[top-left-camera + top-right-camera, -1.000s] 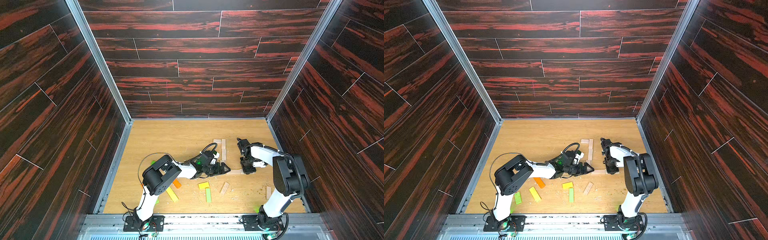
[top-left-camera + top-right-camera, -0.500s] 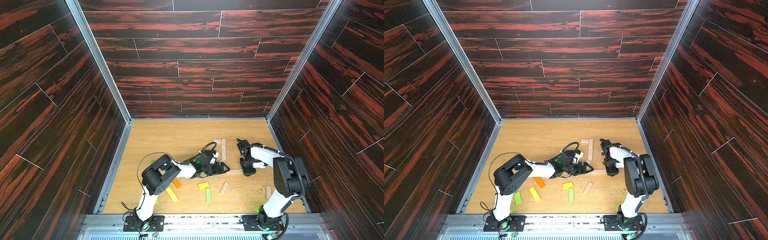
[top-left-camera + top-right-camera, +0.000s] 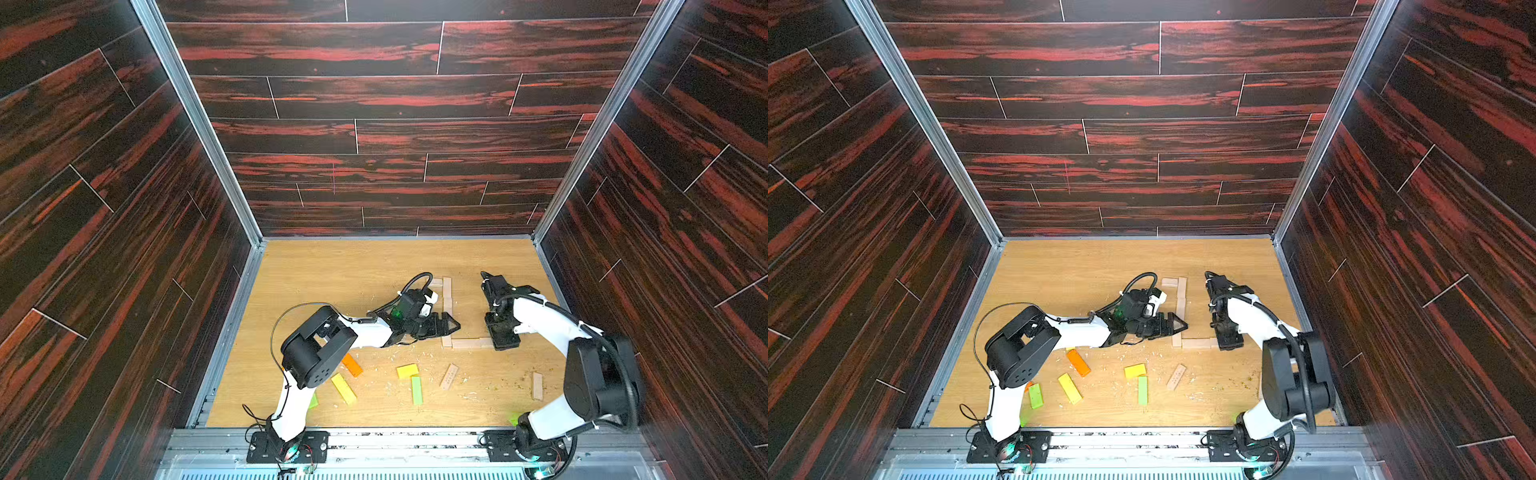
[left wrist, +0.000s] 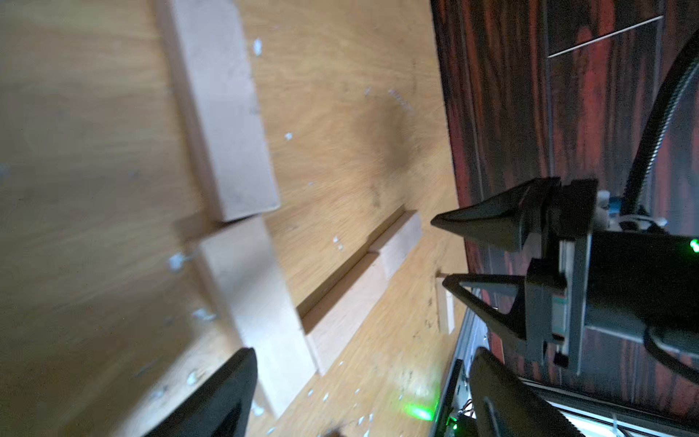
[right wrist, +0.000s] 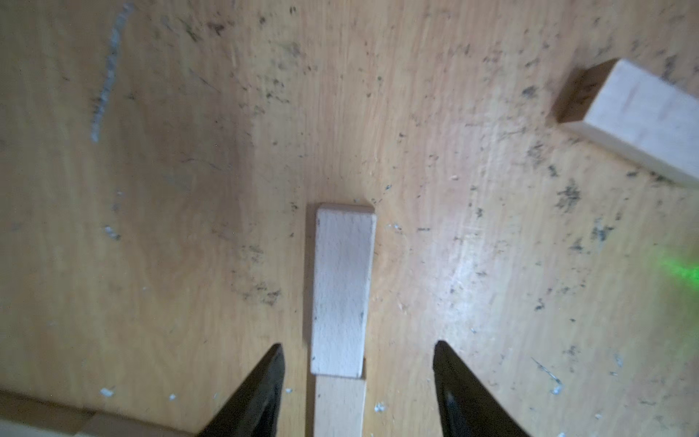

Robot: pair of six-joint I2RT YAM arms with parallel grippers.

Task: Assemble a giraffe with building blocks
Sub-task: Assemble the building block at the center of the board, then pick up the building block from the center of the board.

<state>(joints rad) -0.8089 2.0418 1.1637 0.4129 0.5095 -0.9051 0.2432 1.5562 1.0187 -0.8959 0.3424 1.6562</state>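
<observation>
Right pincer [image 5: 358, 343] has just opened, jaws clear either side of the plain pale wooden plank [image 5: 342, 287] lying flat on the tabletop [image 3: 353, 274]; that giraffe piece looks placed; left pincer [image 3: 455, 326] wide, empty

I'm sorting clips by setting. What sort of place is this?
Most likely a robot test cell: white-and-black left arm and right arm bolted to a grey metal rail, a pale wooden table boxed in by dark red-streaked panel walls, and small plain and painted wooden planks lying on it.
</observation>
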